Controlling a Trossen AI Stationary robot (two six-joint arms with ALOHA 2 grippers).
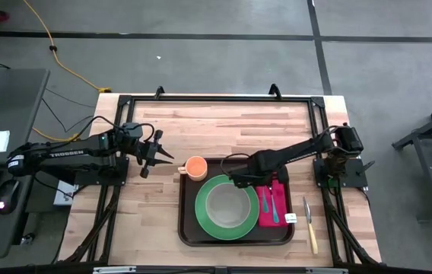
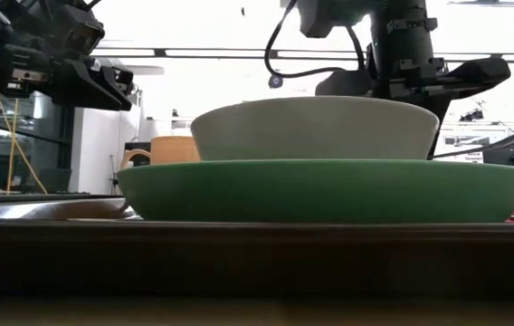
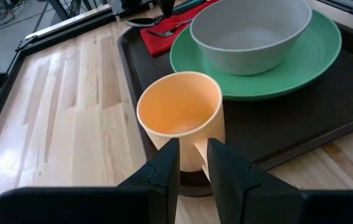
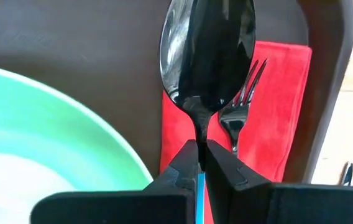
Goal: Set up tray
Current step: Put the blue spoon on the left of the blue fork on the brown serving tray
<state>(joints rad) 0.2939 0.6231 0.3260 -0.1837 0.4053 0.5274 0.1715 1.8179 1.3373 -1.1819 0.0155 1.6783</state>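
- Here the tray (image 1: 189, 228) lies on the near middle of the table (image 1: 223, 125), already holding a green plate (image 1: 204, 221) with a grey bowl (image 1: 227, 204) on it, a red napkin (image 1: 279, 211) at the plate's right, and an orange cup (image 1: 195, 167) in its far left corner.
- The step in hand looks like laying the cutlery: the right gripper (image 4: 201, 163) is pinched tight on the neck of a spoon (image 4: 209, 53), holding it over the napkin, just beside a fork (image 4: 242, 99) that already rests there.
- The left gripper (image 3: 192, 163) hangs just left of the tray, its fingers narrowly parted just short of the cup's handle; they do not touch it.
- A knife (image 1: 309, 226) lies on the bare table to the right of the tray, so that piece seems not yet placed.
- Next, the spoon probably needs lowering flat onto the napkin alongside the fork, without knocking the fork or the plate's rim, before the fingers let go.
- After that, the knife would likely want fetching; its flat lie on the wood may make it awkward to pick up.
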